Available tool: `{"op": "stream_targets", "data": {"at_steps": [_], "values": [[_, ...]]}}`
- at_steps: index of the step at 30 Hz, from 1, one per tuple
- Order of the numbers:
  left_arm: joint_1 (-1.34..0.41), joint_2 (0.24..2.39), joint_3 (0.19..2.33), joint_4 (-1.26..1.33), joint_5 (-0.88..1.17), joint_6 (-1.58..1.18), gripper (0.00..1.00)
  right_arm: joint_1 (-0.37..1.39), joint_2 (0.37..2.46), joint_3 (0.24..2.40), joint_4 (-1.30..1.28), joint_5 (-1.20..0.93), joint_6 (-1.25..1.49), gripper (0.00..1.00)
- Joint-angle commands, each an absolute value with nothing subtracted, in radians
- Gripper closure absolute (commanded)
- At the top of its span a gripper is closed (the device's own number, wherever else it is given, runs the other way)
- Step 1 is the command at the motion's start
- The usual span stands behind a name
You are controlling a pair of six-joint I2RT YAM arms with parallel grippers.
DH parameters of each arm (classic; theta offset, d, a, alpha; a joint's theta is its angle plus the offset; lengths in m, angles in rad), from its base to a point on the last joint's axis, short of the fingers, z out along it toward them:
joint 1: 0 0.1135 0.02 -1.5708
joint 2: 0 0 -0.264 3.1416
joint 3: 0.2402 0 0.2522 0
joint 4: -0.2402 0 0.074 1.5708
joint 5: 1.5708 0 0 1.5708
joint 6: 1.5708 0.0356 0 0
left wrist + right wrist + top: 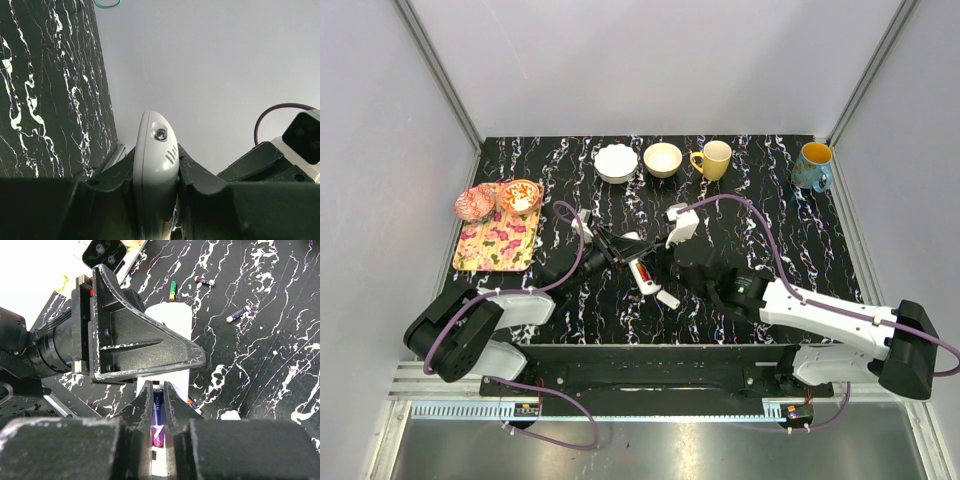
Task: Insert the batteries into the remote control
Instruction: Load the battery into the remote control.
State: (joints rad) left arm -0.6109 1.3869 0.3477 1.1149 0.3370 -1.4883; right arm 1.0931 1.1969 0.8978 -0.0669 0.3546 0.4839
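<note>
The right gripper [157, 390] is closed on a purple battery [158, 422]. The battery stands along the two fingers, pinched between them, and its far end points toward the remote control [152, 135].

The remote control is directly in front of the right gripper, raised off the surface [820, 240] and tilted. The left gripper [156, 160] is clamped on it, with one finger pressed on each long side. In the left wrist view, the rounded white end of the remote control sticks out beyond the fingers, showing a small screw and three short slots.

In the top view the two grippers meet nose to nose in the middle of the surface. A small white cover piece [668, 298] lies flat just beside the right gripper, on the side toward the arm bases.

Beyond the left gripper, as the right wrist camera sees it, three loose batteries lie apart from each other on the dark marbled surface: a green and yellow battery [172, 290], a dark battery [205, 282] and a second dark battery [236, 315] with a pale end.

Farther away, a floral tray [498, 243] lies out to the left of the left gripper, with two patterned bowls [520, 195] at its far end. Along the far edge stand a white bowl [616, 162], a beige bowl [663, 159], a yellow mug [712, 160] and a blue mug [813, 166].
</note>
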Motion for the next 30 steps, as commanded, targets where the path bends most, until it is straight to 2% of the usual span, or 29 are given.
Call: {"op": "stream_targets", "data": {"at_steps": [1,8,18,30], "values": [[-0.607,1.367,0.399,1.247,0.296,-1.497,1.0,1.106,1.224,0.928,-0.189,0.397,0.509,0.92],[-0.606,1.35,0.405,1.224,0.304,-1.477,1.0,1.106,1.249,0.951,-0.227,0.41,0.526,0.78],[-0.606,1.338,0.396,1.209,0.304,-1.462,1.0,1.106,1.253,0.974,-0.253,0.442,0.537,0.75],[-0.606,1.341,0.394,1.204,0.307,-1.45,1.0,1.104,1.207,1.014,-0.317,0.486,0.541,0.59]]}}
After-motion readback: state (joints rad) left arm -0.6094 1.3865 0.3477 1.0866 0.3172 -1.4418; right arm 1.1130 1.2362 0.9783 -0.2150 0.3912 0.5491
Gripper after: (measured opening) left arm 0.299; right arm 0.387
